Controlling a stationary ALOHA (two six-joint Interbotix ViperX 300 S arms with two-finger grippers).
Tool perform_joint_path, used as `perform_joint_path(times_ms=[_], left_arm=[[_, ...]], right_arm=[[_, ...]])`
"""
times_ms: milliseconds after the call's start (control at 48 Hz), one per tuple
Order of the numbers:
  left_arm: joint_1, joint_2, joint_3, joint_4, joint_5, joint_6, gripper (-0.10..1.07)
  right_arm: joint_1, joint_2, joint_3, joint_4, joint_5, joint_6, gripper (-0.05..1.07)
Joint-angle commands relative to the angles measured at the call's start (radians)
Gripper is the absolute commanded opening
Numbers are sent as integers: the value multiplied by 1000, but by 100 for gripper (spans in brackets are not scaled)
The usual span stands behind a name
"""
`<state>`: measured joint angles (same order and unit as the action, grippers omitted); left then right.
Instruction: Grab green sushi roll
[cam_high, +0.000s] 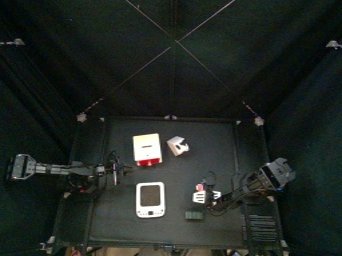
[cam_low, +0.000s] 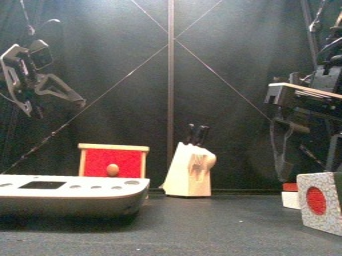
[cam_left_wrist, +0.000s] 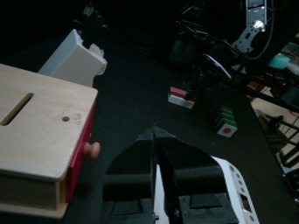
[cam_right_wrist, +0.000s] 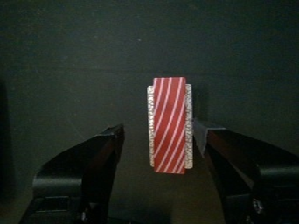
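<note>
The black table (cam_high: 114, 205) sits small inside a pen of black curtains (cam_high: 54, 60), which close it off at the back, left and right.

At the left, the left gripper (cam_left_wrist: 156, 140) hangs above the table's left edge. Its jaws are pressed together with nothing between them. Next come a wooden box (cam_high: 147, 150) with a red front and a small knob, and in front of it a white handheld device (cam_high: 150, 198) lying flat. Right of the box stands a white knife block (cam_high: 177, 146).

Further right lies a cluster of small things: a pink-white striped piece (cam_right_wrist: 172, 124) and the green sushi roll (cam_left_wrist: 222, 114), a small oblong green block with white stripes, its white end with a red dot facing the left arm. Its long axis runs left to right across the table. In the front view mostly its white end shows.

The right gripper (cam_right_wrist: 172, 140) is over this cluster. Its jaws are spread on either side of the pink-white striped piece, which runs lengthwise between them; they hold nothing. The green sushi roll lies outside them.
</note>
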<state>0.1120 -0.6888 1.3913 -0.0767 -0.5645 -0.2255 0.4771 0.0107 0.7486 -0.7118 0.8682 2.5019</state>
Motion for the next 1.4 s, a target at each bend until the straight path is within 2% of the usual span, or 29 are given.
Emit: perform_joint_path(times_ms=[0, 333, 646, 833, 1062, 1375], left_arm=[[-2, 3, -11, -2, -5, 0, 40], [-2, 3, -11, -2, -6, 0, 40], [-2, 3, -9, -11, -5, 0, 40], [-2, 3, -9, -26, -5, 0, 40], [-6, 3, -9, -31, -5, 2, 40], [-11, 3, -9, -29, -5, 2, 40]], right_arm=[[-2, -41, -9, -5, 5, -15, 95], [-2, -120, -8, -95, 17, -140, 95], [9, -190, -26, -138, 29, -391, 95], [55, -190, -57, -164, 21, -523, 95], [173, -190, -64, -227, 6, -669, 95], [245, -175, -54, -249, -54, -703, 94]])
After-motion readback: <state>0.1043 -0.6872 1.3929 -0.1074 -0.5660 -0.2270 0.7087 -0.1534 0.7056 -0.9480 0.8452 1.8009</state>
